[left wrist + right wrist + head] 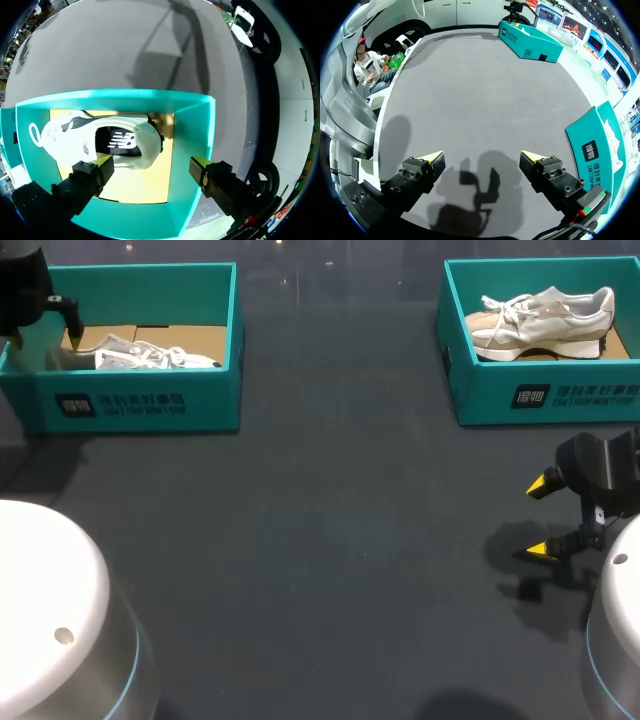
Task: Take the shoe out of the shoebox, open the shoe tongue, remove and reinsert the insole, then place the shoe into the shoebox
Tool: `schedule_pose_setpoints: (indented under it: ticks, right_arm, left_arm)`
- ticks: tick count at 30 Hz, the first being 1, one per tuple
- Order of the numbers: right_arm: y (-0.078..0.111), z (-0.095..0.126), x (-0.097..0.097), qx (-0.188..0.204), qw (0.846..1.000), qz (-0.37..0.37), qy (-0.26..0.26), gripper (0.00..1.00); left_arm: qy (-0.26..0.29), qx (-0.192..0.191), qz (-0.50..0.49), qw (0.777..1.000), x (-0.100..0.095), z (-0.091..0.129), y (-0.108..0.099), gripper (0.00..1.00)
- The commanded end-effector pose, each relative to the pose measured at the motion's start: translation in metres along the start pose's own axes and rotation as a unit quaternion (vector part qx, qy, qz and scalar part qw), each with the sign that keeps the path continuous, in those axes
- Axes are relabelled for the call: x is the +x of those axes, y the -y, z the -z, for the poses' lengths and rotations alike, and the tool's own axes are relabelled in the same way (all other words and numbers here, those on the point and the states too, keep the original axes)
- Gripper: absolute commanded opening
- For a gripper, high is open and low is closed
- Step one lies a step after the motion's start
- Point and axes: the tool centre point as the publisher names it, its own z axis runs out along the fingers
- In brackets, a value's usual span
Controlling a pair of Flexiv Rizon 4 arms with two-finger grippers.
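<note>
Hanging spread apart over the wall of the ten-o'clock shoebox [194, 127], the left claw [152, 167] could snag cardboard, missing the shoe [62, 142].

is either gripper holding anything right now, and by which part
Nothing is held. The left gripper hangs open over the white shoe in its shoebox; the right gripper is open over the table.

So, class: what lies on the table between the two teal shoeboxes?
Only bare tabletop; the head view shows nothing between left shoebox and right shoebox.
</note>
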Motion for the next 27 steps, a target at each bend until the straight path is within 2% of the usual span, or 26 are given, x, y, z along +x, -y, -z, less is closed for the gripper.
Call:
schedule_pose_setpoints:
  ticks: [1,15,27]
  right_arm:
    - [0.0,0.001,0.002,0.001,1.0,0.0,0.001,1.0]
    - [0.0,0.001,0.002,0.001,1.0,0.0,0.001,1.0]
    - [0.0,0.001,0.002,0.001,1.0,0.0,0.001,1.0]
  left_arm:
    - [0.005,-0.007,0.003,1.0,0.0,0.015,0.003,1.0]
    - [0.02,-0.016,0.014,1.0,0.003,0.077,0.008,1.0]
    - [0.027,-0.01,0.006,1.0,0.005,0.106,0.027,1.0]
